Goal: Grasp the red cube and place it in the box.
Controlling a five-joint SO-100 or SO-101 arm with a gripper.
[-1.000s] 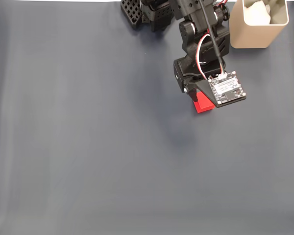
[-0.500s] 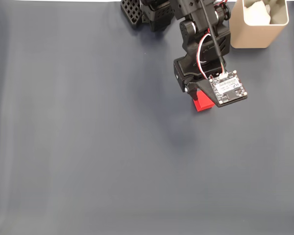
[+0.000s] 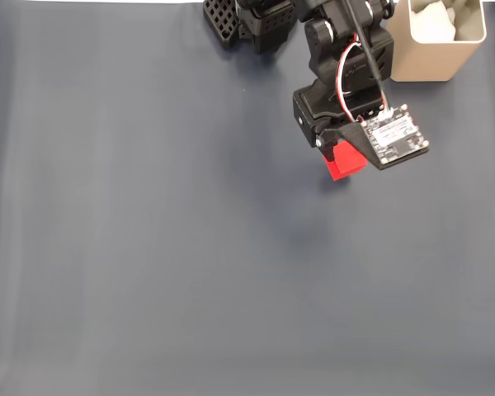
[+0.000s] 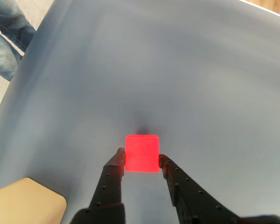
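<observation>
— Where is the small bright red cube (image 4: 142, 153)?

— In the wrist view it sits clamped between the two black fingertips of the gripper (image 4: 142, 161), above the dark grey table cover (image 4: 186, 70) with a faint shadow beyond it. In the fixed view the cube (image 3: 344, 167) peeks out under the black arm's wrist.

— And the tall tan box with the pale rim (image 3: 433, 56)?

— At the top right corner of the fixed view (white inside), well apart from the cube; its tan corner (image 4: 25, 203) shows lower left in the wrist view.

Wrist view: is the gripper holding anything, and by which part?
Yes: the gripper holds the red cube, one finger on each of its opposite side faces.
</observation>
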